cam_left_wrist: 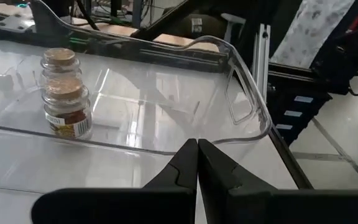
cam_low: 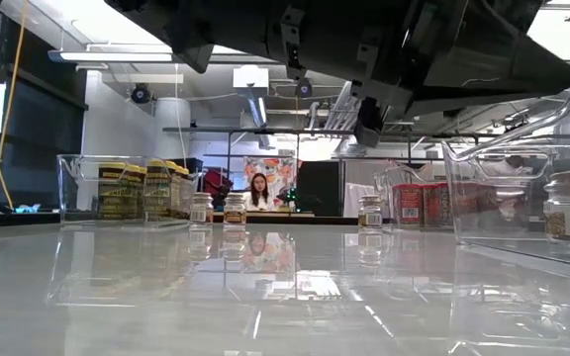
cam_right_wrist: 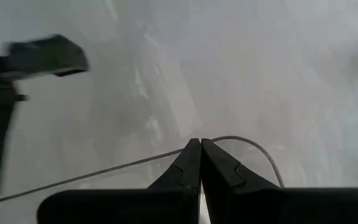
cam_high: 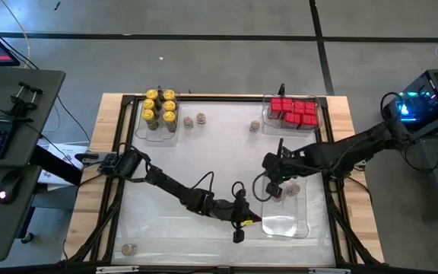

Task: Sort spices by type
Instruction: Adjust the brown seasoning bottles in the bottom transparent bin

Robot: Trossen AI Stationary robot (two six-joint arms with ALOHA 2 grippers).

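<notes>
Yellow-lidded jars (cam_high: 160, 109) fill a clear tray at the far left, and red boxes (cam_high: 293, 112) fill a tray at the far right. Three brown-lidded jars (cam_high: 201, 119) stand loose near the far edge; another (cam_high: 130, 249) stands at the near left. Two brown-lidded jars (cam_left_wrist: 64, 93) stand in a clear tray (cam_high: 285, 217) at the near right. My left gripper (cam_left_wrist: 197, 146) is shut, raised above the table just left of that tray. My right gripper (cam_right_wrist: 199, 144) is shut, hovering over the tray's far left corner (cam_right_wrist: 247, 142), pointing down.
The table's middle is bare white surface. The loose jars (cam_low: 234, 208) stand in a row along the far side between the two far trays. Both arms reach toward the near-right tray and lie close to each other there. A person sits far behind the table.
</notes>
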